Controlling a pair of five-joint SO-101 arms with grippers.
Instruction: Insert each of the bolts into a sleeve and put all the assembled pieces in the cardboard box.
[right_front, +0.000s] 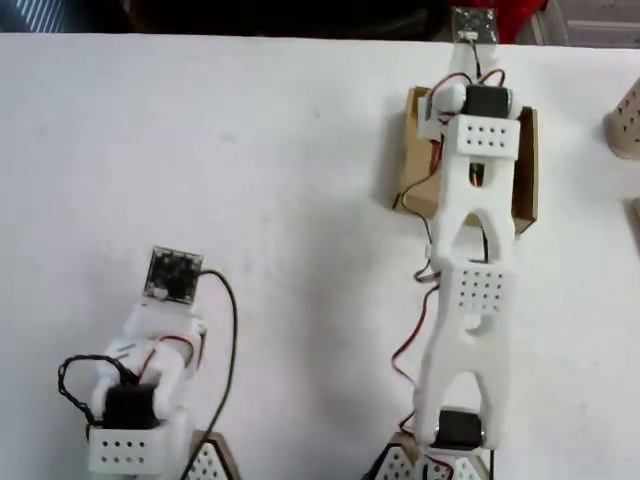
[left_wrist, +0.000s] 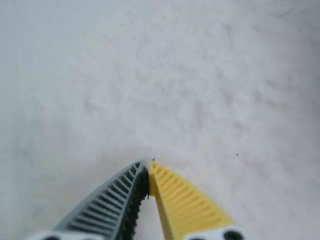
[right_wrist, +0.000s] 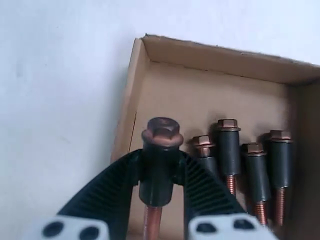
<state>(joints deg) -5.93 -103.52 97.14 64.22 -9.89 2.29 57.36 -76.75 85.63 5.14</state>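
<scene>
Four assembled pieces (right_wrist: 229, 150) in the cardboard box (right_wrist: 215, 55); a fifth is gripped over it.

Inside the box, the four pieces lie side by side on the floor, each a copper-coloured bolt through a black sleeve. The right gripper (right_wrist: 161, 162) is over the box near one side wall. Its black jaws are part open and clamped on the sleeve (right_wrist: 156, 187) of the fifth piece, with the bolt head (right_wrist: 161, 132) clear of the fingers. The left gripper (left_wrist: 148, 172) is well apart from the box, over the bare white table (left_wrist: 150, 75). Its grey and yellow jaws are closed tip to tip and hold nothing. A pale perforated block (right_front: 625, 120) stands on the table apart from the box.
</scene>
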